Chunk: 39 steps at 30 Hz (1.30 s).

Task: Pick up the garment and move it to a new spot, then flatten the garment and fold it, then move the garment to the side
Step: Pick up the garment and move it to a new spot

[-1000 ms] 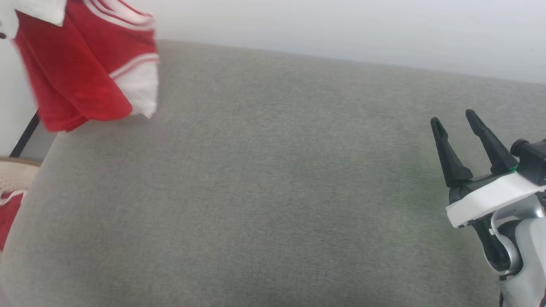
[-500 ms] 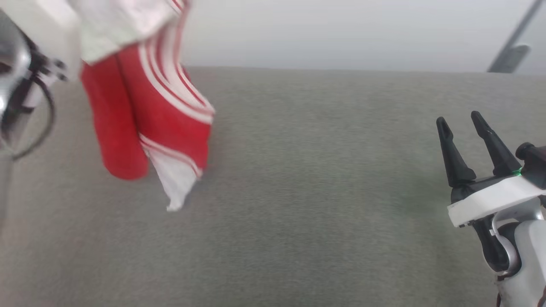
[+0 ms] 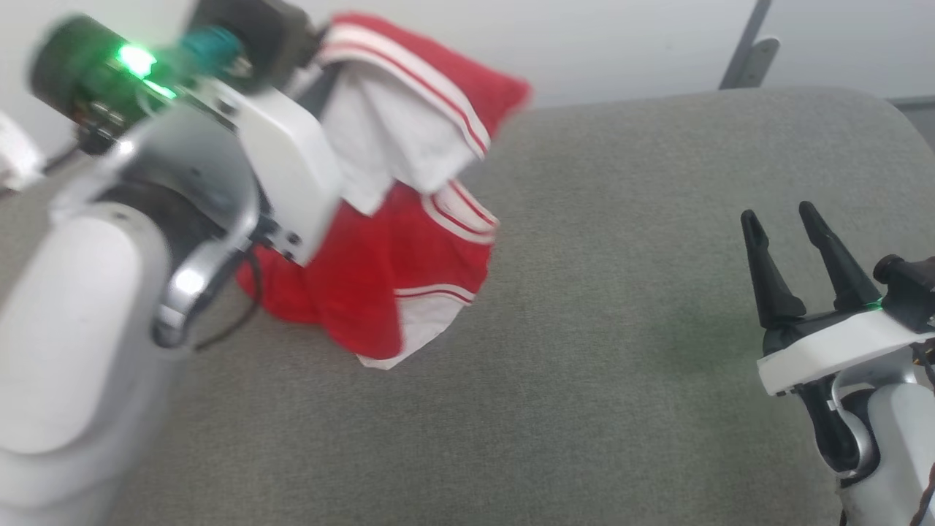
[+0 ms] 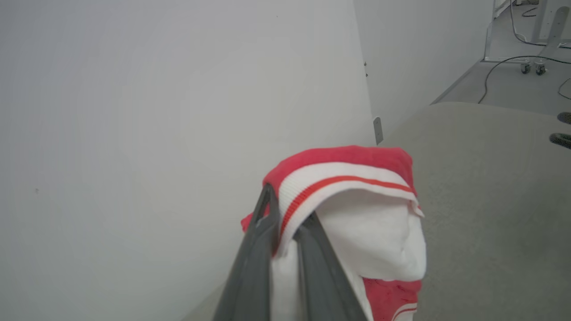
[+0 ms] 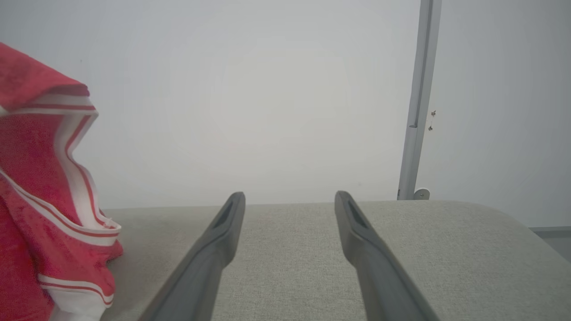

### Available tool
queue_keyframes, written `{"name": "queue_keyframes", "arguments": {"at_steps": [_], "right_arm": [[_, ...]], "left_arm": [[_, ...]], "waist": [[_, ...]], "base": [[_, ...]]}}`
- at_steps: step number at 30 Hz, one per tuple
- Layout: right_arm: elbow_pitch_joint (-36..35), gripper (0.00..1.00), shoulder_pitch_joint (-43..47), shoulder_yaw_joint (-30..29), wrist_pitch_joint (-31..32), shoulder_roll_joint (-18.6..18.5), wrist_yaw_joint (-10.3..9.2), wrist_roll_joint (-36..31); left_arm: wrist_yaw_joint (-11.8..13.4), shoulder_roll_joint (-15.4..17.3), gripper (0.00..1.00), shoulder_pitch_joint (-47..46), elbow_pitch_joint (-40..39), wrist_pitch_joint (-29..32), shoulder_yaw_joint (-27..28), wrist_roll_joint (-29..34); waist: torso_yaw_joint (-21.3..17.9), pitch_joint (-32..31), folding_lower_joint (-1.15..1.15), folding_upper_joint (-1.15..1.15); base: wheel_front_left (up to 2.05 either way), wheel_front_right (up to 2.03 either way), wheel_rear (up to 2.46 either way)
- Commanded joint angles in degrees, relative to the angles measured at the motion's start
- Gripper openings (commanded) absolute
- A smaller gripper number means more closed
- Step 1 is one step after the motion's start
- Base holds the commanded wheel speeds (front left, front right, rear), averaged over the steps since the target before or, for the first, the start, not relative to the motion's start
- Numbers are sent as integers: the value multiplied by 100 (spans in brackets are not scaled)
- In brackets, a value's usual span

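The garment (image 3: 365, 292) hangs bunched over the far left of the grey pad (image 3: 584, 365), pinched only by a striped sleeve edge in the clenched left gripper (image 4: 287, 209), so it may slip free and land crumpled, with the released, empty right gripper (image 3: 776, 213) well apart.

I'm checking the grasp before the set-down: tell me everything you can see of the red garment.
The garment is soft-looking bright-red cloth with white sleeve panels edged in thin red-and-white stripes. It hangs bunched and unfolded from the left pincer, which is shut on a striped white edge. Its lowest white corner hangs close over the gray cushion; whether it touches is unclear.
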Motion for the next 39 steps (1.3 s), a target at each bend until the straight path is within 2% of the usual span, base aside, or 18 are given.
{"name": "queue_keyframes", "arguments": {"at_steps": [1, 10, 15, 30, 31, 32, 33, 34, 35, 39], "right_arm": [[32, 100, 33, 41, -65, 40, -1, 49], [190, 100, -75, 143, -179, 106, -1, 108], [235, 100, -155, 218, -228, 138, -1, 147], [485, 100, -400, 412, -371, 112, -1, 202], [500, 100, -417, 421, -376, 106, -1, 204], [515, 100, -431, 426, -383, 99, -1, 203], [533, 100, -434, 432, -385, 85, -1, 202], [549, 100, -430, 441, -390, 77, -1, 198], [560, 100, -422, 453, -392, 69, -1, 200], [601, 100, -325, 472, -392, 47, -1, 214]], "left_arm": [[-16, -86, 0, 164, 114, -69, -96, -36], [-20, -550, 0, 840, 957, -352, -557, -256], [-62, -696, 0, 1113, 1522, -485, -709, -369], [-297, -1202, 1, 1489, 3891, -1257, -1185, -545], [-322, -1243, 35, 1463, 4032, -1320, -1217, -556], [-338, -1273, 42, 1451, 4150, -1386, -1240, -573], [-343, -1301, 44, 1425, 4254, -1470, -1248, -605], [-355, -1320, 64, 1387, 4341, -1545, -1248, -623], [-373, -1331, 100, 1348, 4408, -1630, -1255, -634], [-403, -1340, 100, 1302, 4462, -1920, -1235, -734]], "waist": [[-104, 64, 0, 0], [-200, 245, 0, 0], [-202, 370, 0, 0], [-117, 574, 0, 0], [-105, 565, 0, 0], [-95, 552, 0, 0], [-80, 528, 0, 0], [-64, 498, 0, 0], [-50, 461, 0, 0], [29, 271, 0, 0]], "base": [[0, 0, 0], [0, 0, 0], [0, 0, 0], [0, 0, 0], [0, 0, 0], [0, 0, 0], [0, 0, 0], [0, 0, 0], [0, 0, 0], [0, 0, 0]]}}
